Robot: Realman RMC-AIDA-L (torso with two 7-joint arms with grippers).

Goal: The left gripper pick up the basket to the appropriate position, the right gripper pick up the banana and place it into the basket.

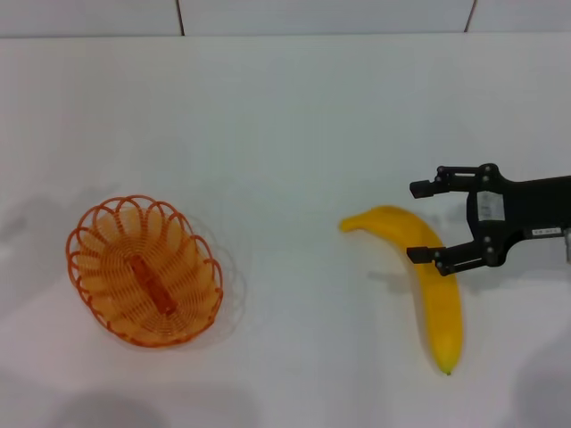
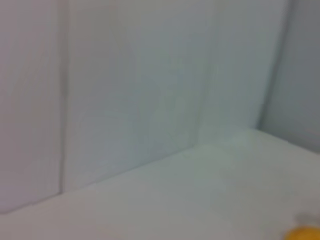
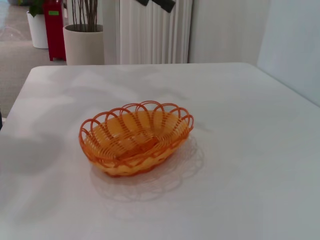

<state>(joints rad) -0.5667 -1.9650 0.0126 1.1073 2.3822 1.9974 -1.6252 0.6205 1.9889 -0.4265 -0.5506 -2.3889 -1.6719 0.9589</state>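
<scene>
The orange wire basket [image 1: 105,267] stands empty on the white table at the left; the right wrist view shows the basket [image 3: 131,129] from the side. The yellow banana [image 1: 439,303] lies at the right, curved, its pointed tip toward the front edge. My right gripper [image 1: 419,221] reaches in from the right and is open. One finger is beyond the banana's upper part and the other is over its middle. Whether it touches the banana I cannot tell. A sliver of the banana [image 2: 303,234] shows in the left wrist view. The left gripper is out of view.
The white table [image 1: 285,134] meets a tiled wall at the back. Past the table's far end in the right wrist view stand a white plant pot [image 3: 83,44] and a red object [image 3: 54,27] on the floor.
</scene>
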